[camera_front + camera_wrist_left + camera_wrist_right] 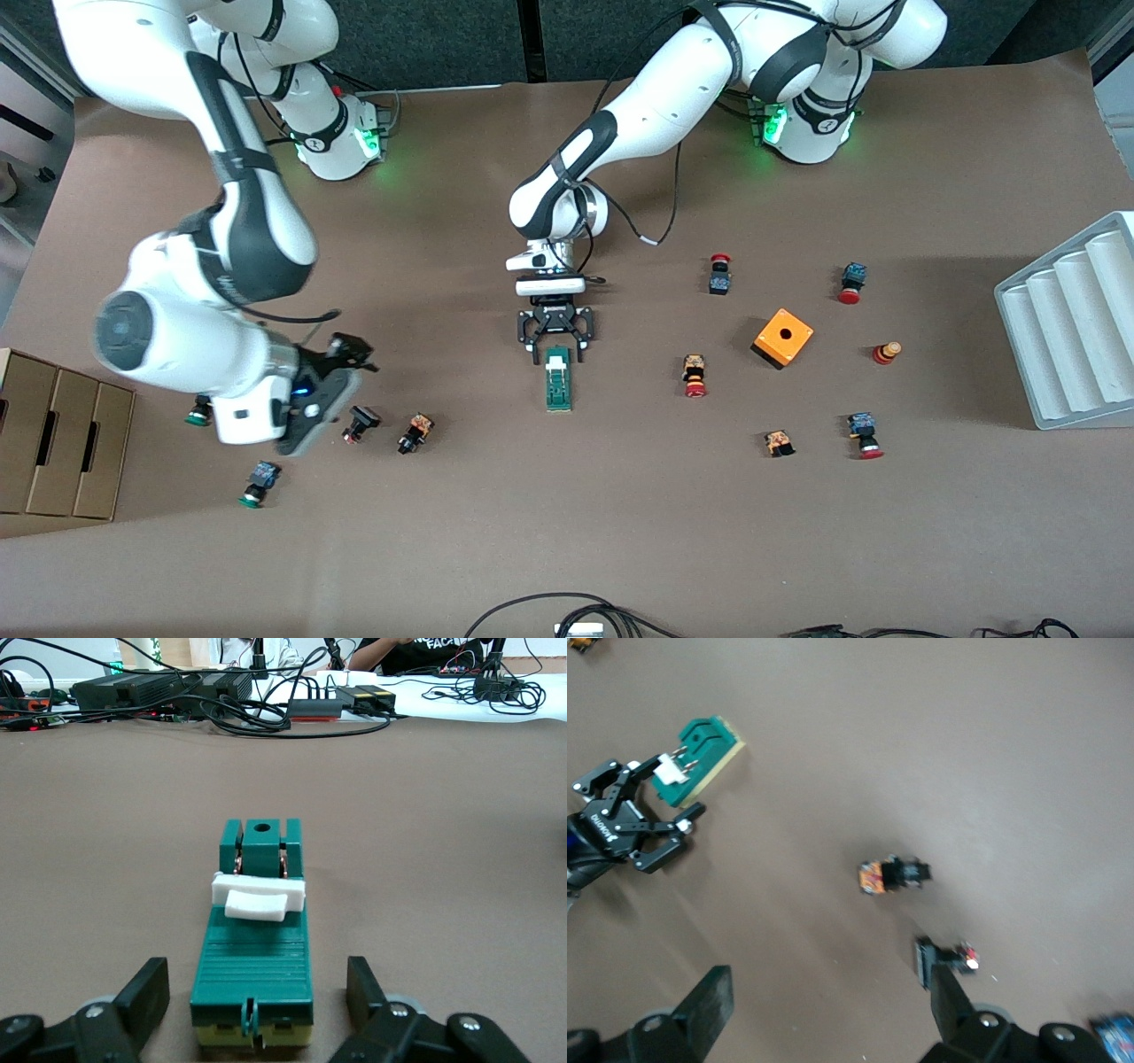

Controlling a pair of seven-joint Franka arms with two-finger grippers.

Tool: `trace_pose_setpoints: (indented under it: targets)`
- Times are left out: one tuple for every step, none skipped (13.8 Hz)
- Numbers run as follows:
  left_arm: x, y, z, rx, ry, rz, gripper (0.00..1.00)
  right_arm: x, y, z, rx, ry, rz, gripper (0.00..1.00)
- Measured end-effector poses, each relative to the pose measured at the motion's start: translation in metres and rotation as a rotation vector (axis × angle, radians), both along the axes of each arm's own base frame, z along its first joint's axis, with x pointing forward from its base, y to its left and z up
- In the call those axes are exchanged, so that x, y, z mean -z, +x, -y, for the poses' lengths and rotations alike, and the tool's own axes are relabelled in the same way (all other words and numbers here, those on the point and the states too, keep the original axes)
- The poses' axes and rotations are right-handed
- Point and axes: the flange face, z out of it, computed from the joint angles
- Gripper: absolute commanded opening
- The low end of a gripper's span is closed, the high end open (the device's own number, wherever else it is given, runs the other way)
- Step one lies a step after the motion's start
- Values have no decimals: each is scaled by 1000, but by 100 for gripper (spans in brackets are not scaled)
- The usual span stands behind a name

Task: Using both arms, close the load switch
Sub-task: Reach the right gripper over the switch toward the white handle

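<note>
While left gripper (555,347) straddles the load switch (558,378) end, fingers spread either side to brace it, my right gripper (341,390) moves open and empty.

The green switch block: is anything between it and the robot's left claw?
No. The left gripper is open, one finger either side of the load switch end, with only bare table between. The right gripper is moving over the small push-buttons at its own end.
</note>
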Motion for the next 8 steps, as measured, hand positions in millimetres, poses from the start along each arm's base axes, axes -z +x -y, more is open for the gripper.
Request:
trace_pose_setpoints:
  targets:
    - [0, -1, 0, 3, 0, 1, 83, 9, -2, -18, -31, 0, 5, 99]
    - [0, -1, 1, 3, 0, 1, 82, 18, -4, -35, -58, 1, 13, 99]
    - [0, -1, 1, 4, 0, 1, 82, 28, -6, -51, -80, 1, 21, 99]
    - [0, -1, 1, 5, 0, 2, 80, 37, -7, -64, -96, 1, 27, 99]
    - [0, -2, 1, 7, 1, 3, 79, 45, -8, -74, -108, 1, 33, 99]
    - [0, -3, 1, 9, 3, 5, 78, 50, -9, -82, -119, 2, 42, 99]
    - [0, -5, 2, 12, 6, 9, 76, 53, -10, -89, -126, 4, 52, 99]
    - [1, -6, 2, 12, 10, 13, 75, 56, -11, -95, -132, 6, 61, 99]
